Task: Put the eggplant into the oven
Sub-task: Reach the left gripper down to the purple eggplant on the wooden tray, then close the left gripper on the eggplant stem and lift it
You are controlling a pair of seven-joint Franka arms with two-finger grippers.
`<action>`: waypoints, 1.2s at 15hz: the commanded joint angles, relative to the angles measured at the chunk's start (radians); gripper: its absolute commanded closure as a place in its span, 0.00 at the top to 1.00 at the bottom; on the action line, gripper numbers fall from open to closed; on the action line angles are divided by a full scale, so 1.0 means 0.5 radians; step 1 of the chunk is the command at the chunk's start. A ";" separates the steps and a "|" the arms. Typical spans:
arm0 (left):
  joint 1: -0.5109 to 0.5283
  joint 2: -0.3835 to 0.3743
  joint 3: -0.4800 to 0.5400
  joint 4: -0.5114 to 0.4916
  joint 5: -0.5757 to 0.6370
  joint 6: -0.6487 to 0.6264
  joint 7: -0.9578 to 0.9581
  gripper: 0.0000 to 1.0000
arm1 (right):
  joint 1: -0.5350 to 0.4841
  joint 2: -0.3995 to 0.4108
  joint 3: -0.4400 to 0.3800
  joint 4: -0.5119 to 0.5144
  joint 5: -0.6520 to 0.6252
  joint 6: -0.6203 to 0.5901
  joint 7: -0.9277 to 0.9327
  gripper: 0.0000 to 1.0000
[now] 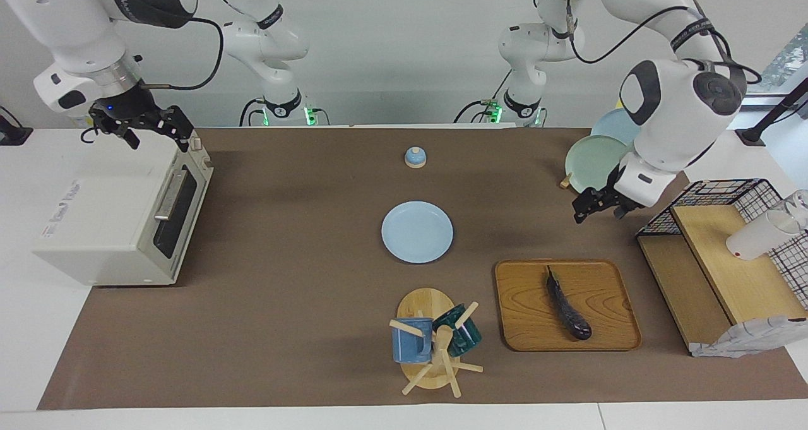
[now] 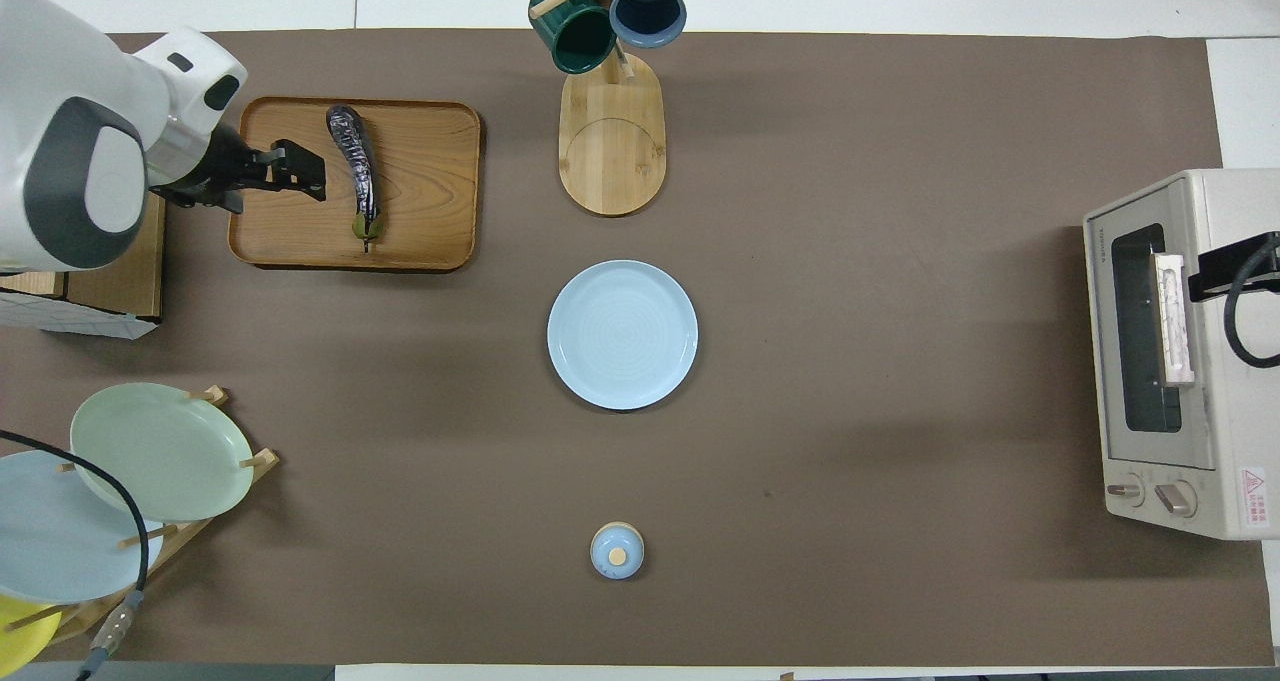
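The eggplant (image 1: 568, 307) (image 2: 355, 166), long and dark purple, lies on a wooden tray (image 1: 524, 304) (image 2: 420, 191) toward the left arm's end of the table. My left gripper (image 1: 596, 210) (image 2: 300, 166) hangs open and empty in the air. It is over the tray, apart from the eggplant. The white oven (image 1: 120, 215) (image 2: 1170, 361) stands at the right arm's end with its glass door shut. My right gripper (image 1: 142, 130) waits open just above the oven's top, holding nothing.
A light blue plate (image 1: 416, 231) lies mid-table, with a small blue knobbed lid (image 1: 415, 157) nearer the robots. A mug tree (image 1: 435, 341) with two mugs stands beside the tray. A plate rack (image 1: 593, 161) and a wire-and-wood shelf (image 1: 719, 259) sit at the left arm's end.
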 commanded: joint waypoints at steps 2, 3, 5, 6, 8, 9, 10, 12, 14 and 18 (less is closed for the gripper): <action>-0.062 0.258 0.013 0.197 0.025 0.164 -0.094 1.00 | -0.010 -0.033 -0.001 -0.027 0.046 -0.010 -0.047 1.00; -0.062 0.292 0.013 0.191 0.025 0.259 -0.095 1.00 | -0.010 -0.033 -0.001 -0.027 0.046 -0.010 -0.044 1.00; -0.065 0.356 0.013 0.178 0.022 0.416 -0.122 1.00 | -0.010 -0.033 -0.001 -0.031 0.046 -0.010 -0.047 1.00; -0.062 0.362 0.013 0.157 0.025 0.493 -0.125 1.00 | -0.010 -0.033 -0.001 -0.028 0.046 -0.010 -0.047 1.00; -0.068 0.359 0.013 0.087 0.031 0.585 -0.125 1.00 | -0.010 -0.033 -0.001 -0.031 0.046 -0.010 -0.047 1.00; -0.068 0.356 0.013 0.041 0.047 0.628 -0.125 1.00 | -0.010 -0.033 -0.001 -0.031 0.046 -0.010 -0.047 1.00; -0.068 0.350 0.013 -0.002 0.047 0.677 -0.125 1.00 | -0.010 -0.033 -0.001 -0.031 0.046 -0.010 -0.047 1.00; -0.071 0.338 0.013 -0.094 0.047 0.790 -0.128 1.00 | -0.010 -0.033 -0.001 -0.028 0.046 -0.010 -0.047 1.00; -0.074 0.335 0.013 -0.113 0.047 0.815 -0.125 1.00 | -0.010 -0.033 -0.001 -0.031 0.046 -0.010 -0.047 1.00; -0.087 0.338 0.013 -0.147 0.047 0.877 -0.125 1.00 | -0.010 -0.033 -0.001 -0.028 0.046 -0.010 -0.047 1.00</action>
